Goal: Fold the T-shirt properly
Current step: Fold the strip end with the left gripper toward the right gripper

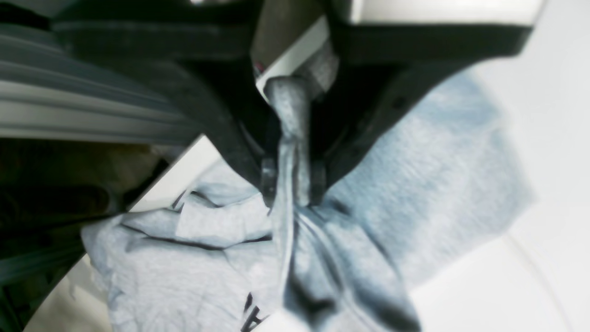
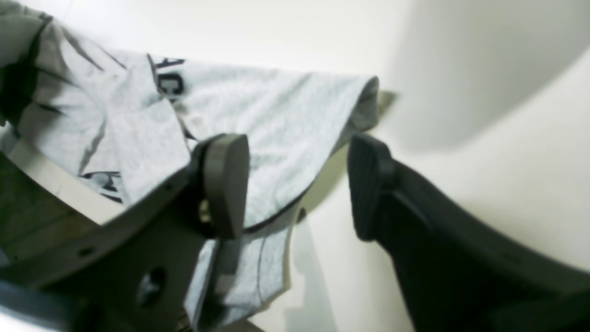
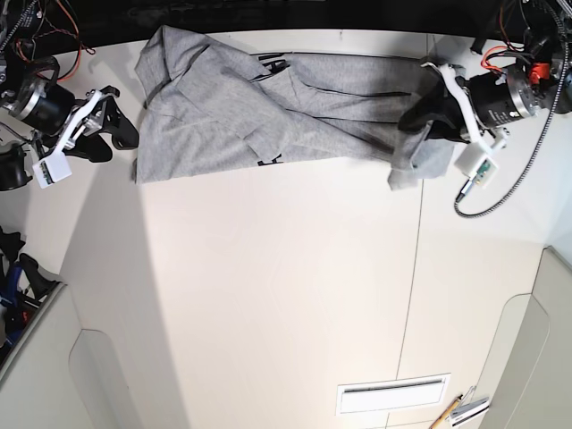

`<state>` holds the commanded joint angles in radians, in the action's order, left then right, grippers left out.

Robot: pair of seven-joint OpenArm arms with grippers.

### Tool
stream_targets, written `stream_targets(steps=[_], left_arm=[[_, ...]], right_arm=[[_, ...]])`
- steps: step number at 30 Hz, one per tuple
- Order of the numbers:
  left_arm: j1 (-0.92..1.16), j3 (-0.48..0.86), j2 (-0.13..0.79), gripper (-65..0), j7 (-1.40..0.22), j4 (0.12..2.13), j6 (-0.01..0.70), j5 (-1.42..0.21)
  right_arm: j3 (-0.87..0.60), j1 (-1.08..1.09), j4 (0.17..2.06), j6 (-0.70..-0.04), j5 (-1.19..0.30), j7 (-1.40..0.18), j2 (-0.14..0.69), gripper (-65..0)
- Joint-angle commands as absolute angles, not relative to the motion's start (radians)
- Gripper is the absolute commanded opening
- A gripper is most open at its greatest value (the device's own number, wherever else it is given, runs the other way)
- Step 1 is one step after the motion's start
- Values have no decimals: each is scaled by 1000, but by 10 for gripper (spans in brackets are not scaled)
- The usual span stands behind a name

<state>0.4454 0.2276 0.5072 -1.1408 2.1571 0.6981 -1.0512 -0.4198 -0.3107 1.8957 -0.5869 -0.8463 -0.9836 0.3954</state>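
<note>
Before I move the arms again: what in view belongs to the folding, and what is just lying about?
For the job:
- T-shirt, bunched across the table
- left gripper, shut on the shirt
- right gripper, open

Just lying about:
- white panel near the table's front edge
- pen-like stick beside it

The T-shirt (image 3: pixel 223 121) lies on the table (image 3: pixel 259 286) (along the far edge), between the two claws.
</note>
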Motion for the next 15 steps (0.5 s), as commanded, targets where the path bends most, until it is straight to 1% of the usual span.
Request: stream_targets(steps=[3, 5, 6, 7, 8, 9, 10, 11, 12, 15], left_arm=[[435, 128, 507, -650, -1004, 2109, 698, -915], [423, 67, 507, -650, -947, 2061, 698, -881], [414, 35, 507, -608, -942, 2038, 698, -880], [408, 2, 507, -531, -942, 2021, 698, -881], [404, -31, 507, -436, -942, 2008, 698, -881], [402, -65, 507, -333, -942, 1999, 698, -883], [402, -95, 507, -257, -931, 1996, 698, -884], [402, -122, 507, -214, -911, 1996, 698, -886], [402, -142, 507, -205, -891, 1996, 698, -889], [402, -168, 494, -205, -872, 1996, 698, -896]], right_arm=[[-420, -311, 1896, -587, -846, -984, 395, -314], [-420, -311, 1896, -587, -846, -984, 396, -314], [-420, -311, 1896, -587, -846, -984, 395, -314], [-420, -311, 1896, -587, -847, -985, 396, -313], [-420, -311, 1896, -587, -855, -993, 395, -313], [-420, -311, 1896, -587, -859, -999, 395, -290], [-420, -311, 1896, -587, -861, -1000, 395, -249], [-421, -311, 1896, -587, -860, -1000, 395, -206], [-424, -311, 1896, -587, -860, -1000, 395, -194], [-456, -317, 1889, -587, -852, -1005, 387, -195]])
